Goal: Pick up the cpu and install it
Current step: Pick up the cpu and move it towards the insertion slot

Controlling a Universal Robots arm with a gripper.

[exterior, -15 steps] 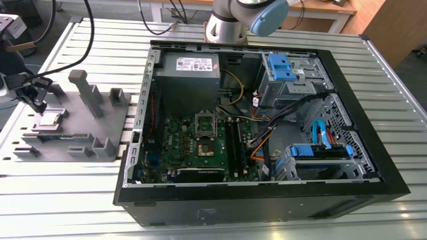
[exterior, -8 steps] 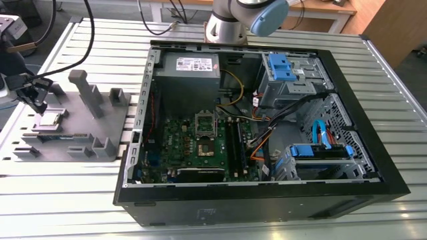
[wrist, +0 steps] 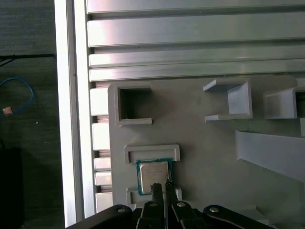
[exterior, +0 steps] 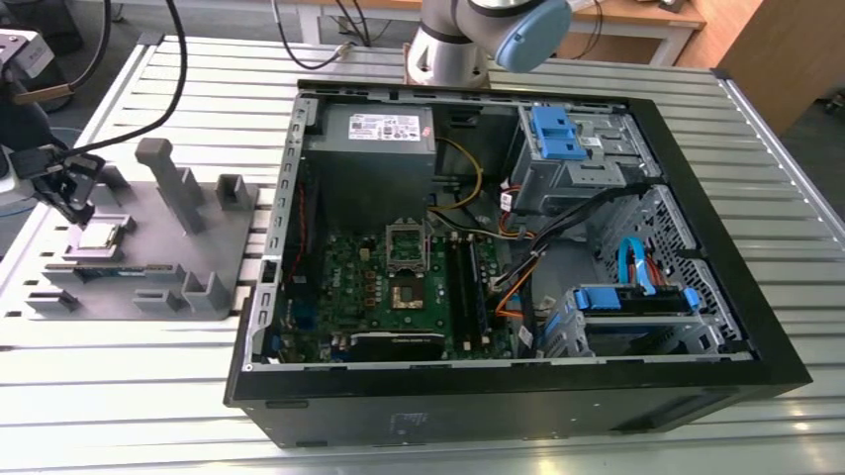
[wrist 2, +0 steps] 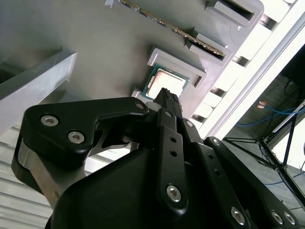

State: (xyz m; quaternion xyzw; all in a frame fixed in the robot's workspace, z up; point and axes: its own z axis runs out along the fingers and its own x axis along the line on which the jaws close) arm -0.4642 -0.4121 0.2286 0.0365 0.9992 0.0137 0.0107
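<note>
Now the cpu (wrist: 153,172) lies flat, silvery top up, in a shallow pocket of the gray holder (wrist: 205,162), with a raised lip along one edge. Directly over it we see the gripper (wrist: 162,185). Its two slim black fingers (wrist: 156,188) are drawn close together with nothing between them, and their tips overlap the chip's near edge in both wrist views. We cannot tell whether the tips touch the metal top or hover just above it.

Around the pocket, the holder carries other moulded shapes: open square cups, a slanted rib and a tall post. None of them touches the chip.

In the exterior view the holder sits on the table (exterior: 133,396), made of aluminium slats, at the exterior view's left, just beside the open case (exterior: 528,411). The gripper hangs over the holder's far-left part, and the arm (exterior: 456,45) rises behind the case.

Inside the case the green board (exterior: 356,282) lies flat. Its dark square socket (exterior: 402,292) is uncovered, with the metal frame above it tipped up. Long black memory slots (exterior: 462,282) run just beside the socket, toward the exterior view's right. A gray power supply (exterior: 376,129) fills the far corner, and blue drive brackets (exterior: 555,134) stand to its right. The cpu is well apart from the socket, outside the case.
</note>
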